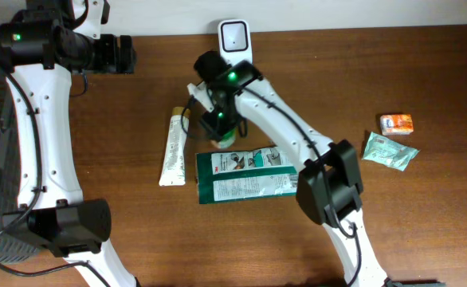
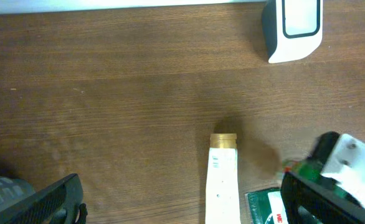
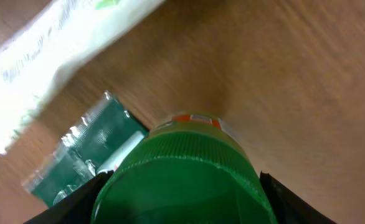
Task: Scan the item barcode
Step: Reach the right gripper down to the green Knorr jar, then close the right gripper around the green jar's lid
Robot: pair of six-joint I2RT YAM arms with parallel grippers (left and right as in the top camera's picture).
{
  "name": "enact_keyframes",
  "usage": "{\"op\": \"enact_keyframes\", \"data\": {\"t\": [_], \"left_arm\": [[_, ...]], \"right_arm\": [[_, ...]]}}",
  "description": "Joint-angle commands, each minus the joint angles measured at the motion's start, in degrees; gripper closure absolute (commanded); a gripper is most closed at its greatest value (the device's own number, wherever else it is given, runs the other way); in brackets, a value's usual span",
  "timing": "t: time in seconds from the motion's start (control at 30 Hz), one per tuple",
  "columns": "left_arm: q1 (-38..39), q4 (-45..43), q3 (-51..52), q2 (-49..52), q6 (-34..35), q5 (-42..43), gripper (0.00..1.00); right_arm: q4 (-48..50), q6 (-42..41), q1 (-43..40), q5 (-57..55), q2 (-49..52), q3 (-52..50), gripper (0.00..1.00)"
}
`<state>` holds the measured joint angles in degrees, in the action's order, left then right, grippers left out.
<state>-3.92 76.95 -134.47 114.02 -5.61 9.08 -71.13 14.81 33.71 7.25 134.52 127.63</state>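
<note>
Right gripper (image 1: 216,123) of mine clamps the upright green-capped bottle (image 3: 182,177) by its sides; the scanner (image 1: 235,37) stands just beyond, nearest this arm.

The bottle cap (image 3: 182,186) is green, the packet (image 1: 245,177) dark green, the tube (image 1: 172,151) white, the table (image 1: 425,64) brown wood-grain.

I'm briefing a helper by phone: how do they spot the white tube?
Find the white barcode scanner at the wooden table's far edge. Nearer and to its left in the overhead view lies a long white squeeze tube, beside the dark green foil packet. Only it has a gold cap.
</note>
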Motion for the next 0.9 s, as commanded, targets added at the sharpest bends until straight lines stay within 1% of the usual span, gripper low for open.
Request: {"op": "enact_keyframes", "data": {"t": [0.0, 0.07, 0.13, 0.2, 0.3, 0.43, 0.5, 0.53, 0.57, 0.6, 0.67, 0.7, 0.73, 0.77, 0.8, 0.87], "left_arm": [[0.00, -0.11, -0.24, -0.48, -0.98, 0.57, 0.01], [0.00, -0.11, -0.24, -0.48, -0.96, 0.57, 0.01], [0.00, -0.11, -0.24, -0.48, -0.98, 0.55, 0.01], [0.00, -0.11, -0.24, -0.48, -0.98, 0.57, 0.01], [0.00, -0.11, -0.24, -0.48, -0.98, 0.55, 0.01], [0.00, -0.11, -0.24, -0.48, -0.96, 0.57, 0.01], [0.00, -0.11, -0.24, -0.48, -0.98, 0.57, 0.01], [0.00, -0.11, -0.24, -0.48, -0.98, 0.57, 0.01], [0.00, -0.11, -0.24, -0.48, -0.96, 0.57, 0.01], [0.00, -0.11, -0.24, -0.48, -0.96, 0.57, 0.01], [0.00, -0.11, -0.24, -0.48, -0.96, 0.57, 0.01], [0.00, -0.11, -0.24, -0.48, -0.98, 0.57, 0.01], [0.00, -0.11, -0.24, -0.48, -0.98, 0.57, 0.01], [0.00, -0.11, -0.24, -0.48, -0.98, 0.57, 0.01], [0.00, -0.11, -0.24, -0.48, -0.98, 0.57, 0.01], [0.00, -0.11, -0.24, -0.48, -0.98, 0.57, 0.01]], "right_arm": [[-2.89, 20.57, -0.44, -0.39, -3.30, 1.57, 0.36], [-4.17, 29.59, -0.44, -0.37, -3.28, 1.16, 0.36], [-4.79, 36.81, -0.42, -0.24, -3.21, 0.94, 0.34], [-5.11, 45.66, -0.42, -0.15, -2.99, 0.76, 0.28], [-5.42, 55.76, -0.55, -0.15, -2.91, -0.52, 0.28], [-4.70, 64.22, -1.62, -0.15, -2.91, -2.82, 0.29], [-2.80, 64.41, -2.38, 0.07, -2.91, -3.37, 0.29], [-1.55, 62.93, -2.82, 1.20, -2.91, -3.34, 0.29], [0.20, 59.04, -3.43, 2.84, -2.95, -3.06, 0.27], [0.70, 56.74, -3.72, 3.15, -3.02, -2.49, 0.24], [0.96, 53.00, -3.80, 3.13, -3.02, -1.36, 0.24], [0.90, 49.90, -3.80, 3.08, -3.02, -0.31, 0.19], [0.90, 45.35, -3.78, 3.10, -3.02, 1.03, 0.12], [0.94, 39.08, -3.78, 3.10, -3.02, 2.64, 0.02], [0.94, 33.92, -3.78, 3.10, -3.04, 3.96, 0.02], [0.94, 18.23, -3.80, 3.13, -3.04, 7.13, 0.02]]}}
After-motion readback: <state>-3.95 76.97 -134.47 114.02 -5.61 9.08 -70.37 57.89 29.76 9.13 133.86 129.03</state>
